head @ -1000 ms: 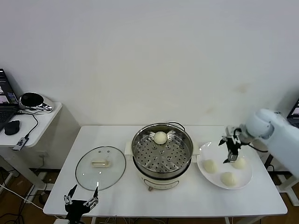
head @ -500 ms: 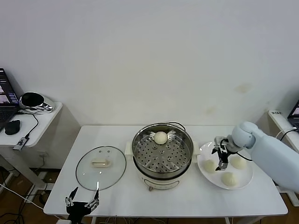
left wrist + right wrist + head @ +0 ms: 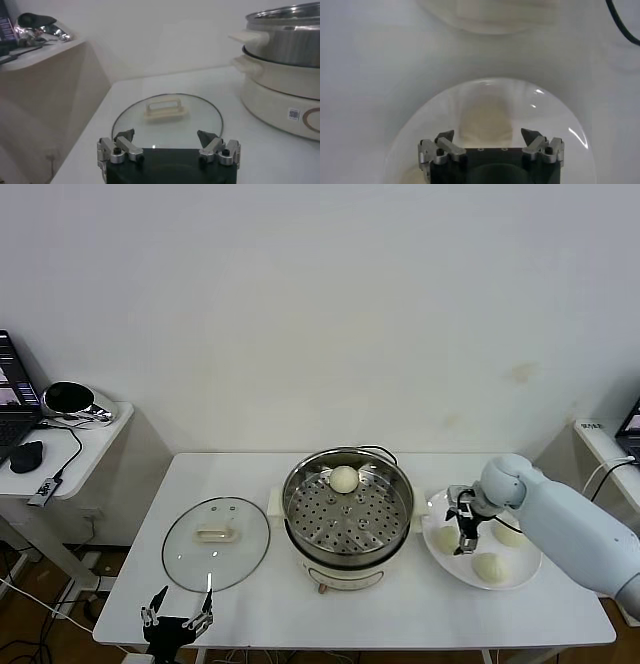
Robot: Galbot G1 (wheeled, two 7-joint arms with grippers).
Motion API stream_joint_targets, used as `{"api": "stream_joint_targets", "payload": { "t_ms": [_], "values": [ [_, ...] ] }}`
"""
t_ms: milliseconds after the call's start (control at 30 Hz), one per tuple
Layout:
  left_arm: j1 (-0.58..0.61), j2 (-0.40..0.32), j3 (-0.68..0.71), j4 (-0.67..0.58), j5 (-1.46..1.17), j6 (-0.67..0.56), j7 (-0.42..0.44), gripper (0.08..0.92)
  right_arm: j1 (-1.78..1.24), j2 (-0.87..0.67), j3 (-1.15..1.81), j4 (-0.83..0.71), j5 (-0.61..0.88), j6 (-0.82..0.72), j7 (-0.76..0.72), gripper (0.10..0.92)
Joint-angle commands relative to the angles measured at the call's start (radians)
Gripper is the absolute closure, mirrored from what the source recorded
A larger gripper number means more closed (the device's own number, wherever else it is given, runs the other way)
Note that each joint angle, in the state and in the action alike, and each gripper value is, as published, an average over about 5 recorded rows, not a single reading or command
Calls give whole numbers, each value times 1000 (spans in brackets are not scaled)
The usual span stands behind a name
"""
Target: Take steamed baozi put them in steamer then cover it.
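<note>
While my right gripper [image 3: 463,534] hung spread above the plate's [image 3: 510,579] nearest baozi [image 3: 445,539], nothing was grasped.
Closing off-centre, I judged, could roll it away.

A white worktop [image 3: 250,599] carries a glass lid [image 3: 215,543] near its left edge, the steamer [image 3: 347,517] at the centre, and a white plate [image 3: 520,576] near its right edge.
</note>
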Motion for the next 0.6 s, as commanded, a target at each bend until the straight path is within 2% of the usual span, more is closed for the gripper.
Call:
{"api": "stream_joint_targets", "payload": {
  "t_ms": [33, 267, 467, 600],
  "values": [
    [0, -2, 1, 2, 1, 0, 0, 177, -3, 18, -6, -29, -12, 4, 2, 203],
    [0, -4, 2, 2, 1, -1, -1, 177, -1, 12, -2, -29, -2, 2, -1, 232],
    [-2, -5, 3, 0, 1, -1, -1, 177, 16, -1, -1, -23, 25, 1, -9, 373],
    [-4, -6, 3, -4, 2, -1, -1, 177, 59, -38, -20, 11, 65, -6, -21, 403]
  ]
}}
